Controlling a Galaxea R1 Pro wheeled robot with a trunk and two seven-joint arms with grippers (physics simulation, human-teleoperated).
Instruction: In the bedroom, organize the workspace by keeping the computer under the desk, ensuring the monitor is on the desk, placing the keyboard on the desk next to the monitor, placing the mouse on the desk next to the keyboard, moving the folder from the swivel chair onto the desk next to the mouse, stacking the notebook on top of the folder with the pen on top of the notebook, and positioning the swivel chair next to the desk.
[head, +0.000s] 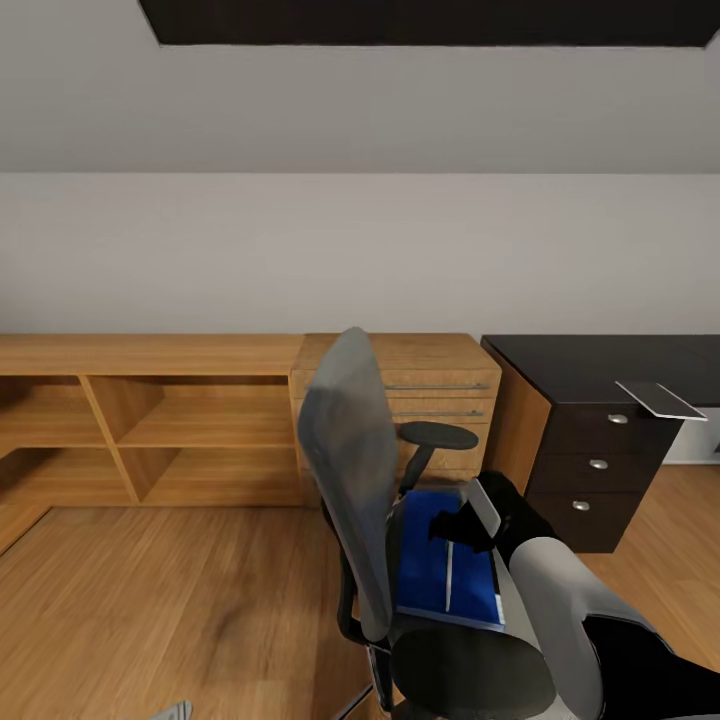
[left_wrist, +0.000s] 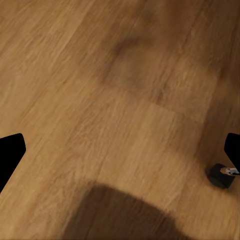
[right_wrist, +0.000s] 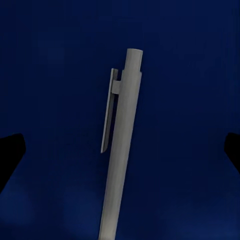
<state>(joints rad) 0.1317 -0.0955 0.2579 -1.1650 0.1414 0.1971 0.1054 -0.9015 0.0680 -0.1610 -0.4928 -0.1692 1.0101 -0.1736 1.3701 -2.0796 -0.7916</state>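
I am hovering my right gripper (right_wrist: 120, 150), jaws wide and empty, squarely over the pen (right_wrist: 120, 150) lying on the blue folder (head: 425, 560); I should straddle its barrel evenly.

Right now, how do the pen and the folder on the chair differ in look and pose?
The pen is a slim pale grey stick with a clip; the folder is a broad, flat, bright blue rectangle. The pen lies on top; the folder lies beneath it, resting on the swivel chair seat. The pen is far narrower than the folder. Both lie flat, under the open right gripper.
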